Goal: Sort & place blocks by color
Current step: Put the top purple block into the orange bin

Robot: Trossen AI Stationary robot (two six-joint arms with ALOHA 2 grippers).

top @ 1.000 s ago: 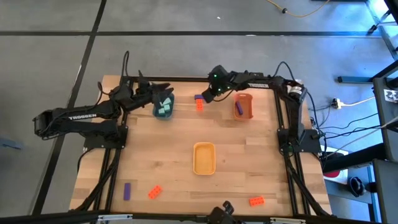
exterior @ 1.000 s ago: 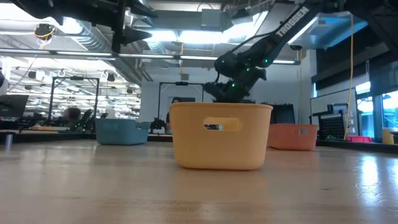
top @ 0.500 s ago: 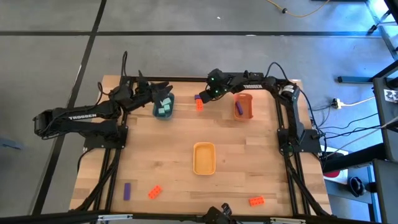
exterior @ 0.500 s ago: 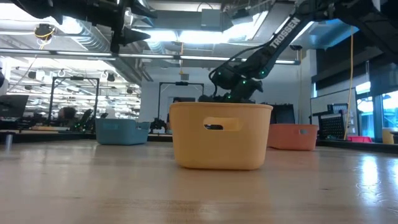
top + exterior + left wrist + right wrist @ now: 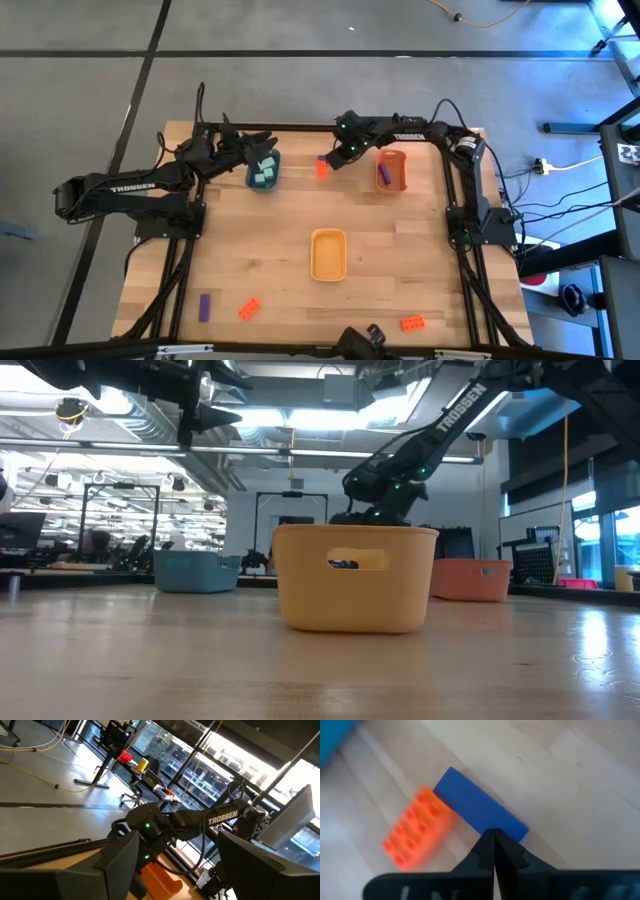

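So: table (image 5: pixel 250 240), far edge is where the work is. The right gripper (image 5: pixel 493 832) dipped toward the loose pair half a second ago and now sits lower, just above the table there. Its fingers are pressed together with nothing between them, tip at the edge of the purple brick (image 5: pixel 480 812). That brick and the orange brick (image 5: pixel 417 835) touching it haven't moved, so no pick yet; I'd read it as a re-line-up. The left gripper (image 5: pixel 258 150) hangs over the blue tray (image 5: pixel 250 180), fingers wide apart and empty, mint bricks (image 5: pixel 264 174) already inside. One purple brick (image 5: pixel 383 172) is in the orange tray; the yellow tray (image 5: pixel 328 270) looks empty. Still loose by the near edge are a purple brick (image 5: pixel 204 306) and two orange bricks (image 5: pixel 249 308) (image 5: pixel 411 322). Room: the pair sits between the blue and orange trays, close to the far edge. Mid-table is open apart from the yellow tray.
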